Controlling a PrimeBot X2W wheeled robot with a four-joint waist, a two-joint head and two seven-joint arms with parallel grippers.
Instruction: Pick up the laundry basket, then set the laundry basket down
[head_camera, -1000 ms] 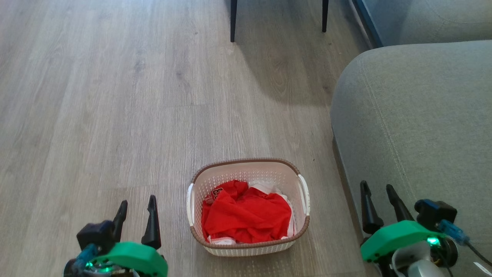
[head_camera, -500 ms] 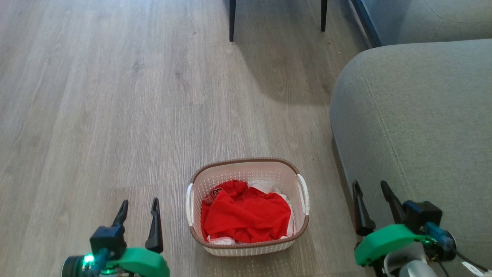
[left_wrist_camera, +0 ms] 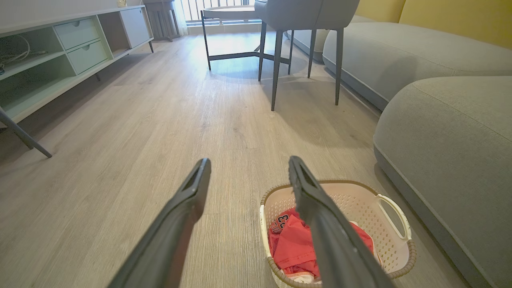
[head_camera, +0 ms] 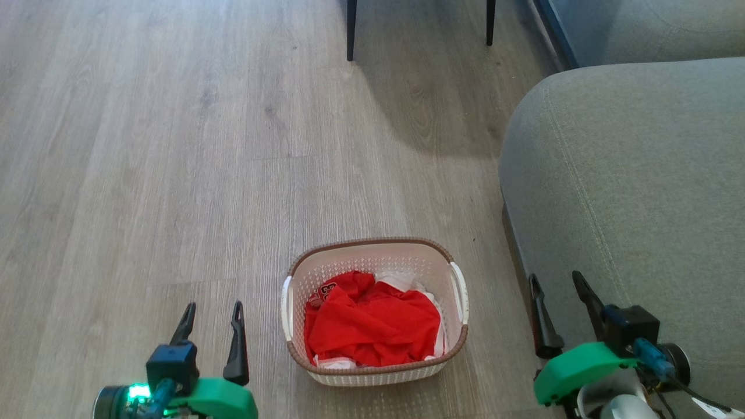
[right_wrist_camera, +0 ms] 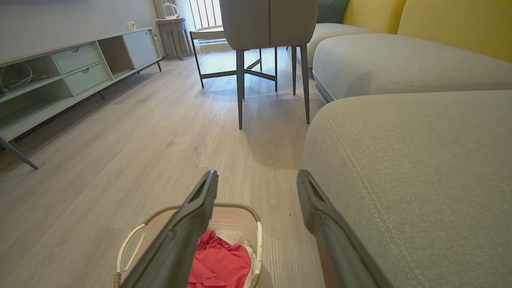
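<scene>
Fingers of the left gripper pointed forward, away from the robot, high over the wooden floor. This gripper was at the lower left of the head view on a green mount. Its two dark fingers were apart with nothing between them. It hung beside the left side of the laundry basket, near it but not touching.

The right gripper was at the lower right, on its own green mount, and it pointed forward in the same way. Its fingers were also apart and empty. It was placed between the right side of the basket and the grey sofa; if it touched the sofa edge, I could not tell.

The basket stood upright on the floor between the two grippers, close in front of the robot. It was a rounded rectangle with white perforated walls and a brown rim that looked woven. A white handle was on its left side and another on its right side. Inside lay a crumpled red garment with some white print on it, and a piece of white cloth showed behind the red one.

Farther on, the dark legs of a chair stood on the floor. In the left wrist view a long low cabinet with pale green drawers ran along the far left side of the room.
</scene>
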